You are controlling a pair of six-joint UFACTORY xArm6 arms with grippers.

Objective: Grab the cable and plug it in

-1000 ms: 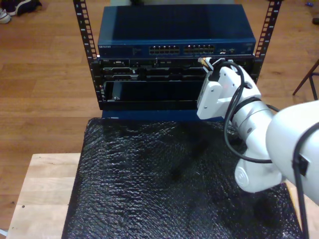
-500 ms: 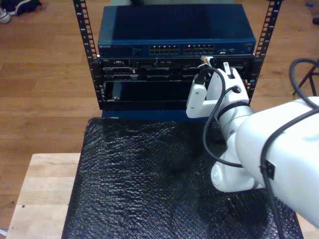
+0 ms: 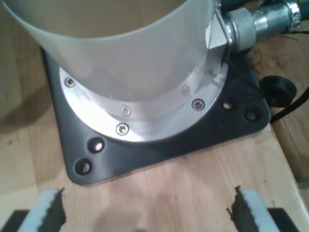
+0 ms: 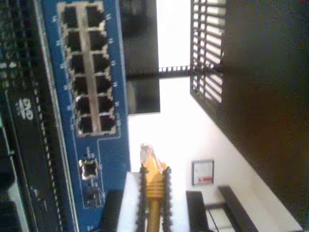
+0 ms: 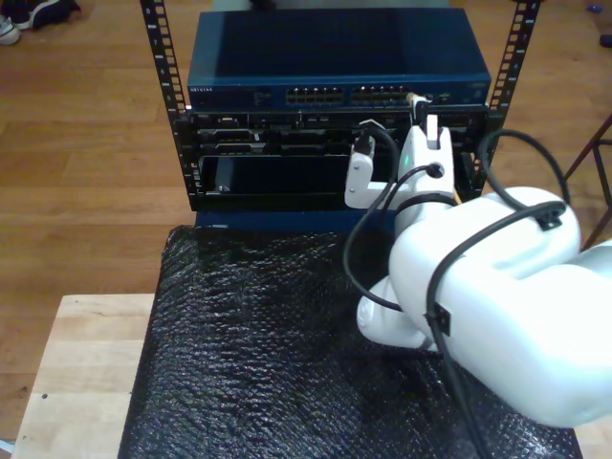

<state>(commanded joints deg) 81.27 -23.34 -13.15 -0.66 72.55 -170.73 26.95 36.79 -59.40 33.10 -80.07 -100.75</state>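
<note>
The cable [image 4: 154, 186] is being held by my second gripper [image 4: 153, 212], whose toothed fingers [image 4: 169, 203] are closed on the yellow boot just behind the clear plug [image 4: 147, 153]. In the second wrist view the plug is being kept near the blue switch [image 4: 104, 159], beside the small square port under the double row of network ports [image 4: 89, 67], and apart from the panel; no contact with a port is being shown.

In the exterior view the second arm [image 5: 478, 296] is being reached from the view's right, over the black bubble-wrap mat [image 5: 249, 354] on the wooden tabletop [image 5: 86, 363], towards the far rack [image 5: 163, 67]. My second gripper [image 5: 418, 107] is being held up at the front of the blue switch [image 5: 335, 57], just right of the port rows [image 5: 349, 96], with a small piece of the yellow cable [image 5: 414, 98] being seen at its tip. Black cables [image 5: 368, 229] are being looped along the white arm.

My first gripper [image 3: 145, 215] is being held wide open and empty over the wooden tabletop [image 3: 183, 188], with its two pads [image 3: 50, 212] well apart. Beyond it, a white arm base [image 3: 125, 48] is being carried on a black mounting plate [image 3: 159, 145].
</note>
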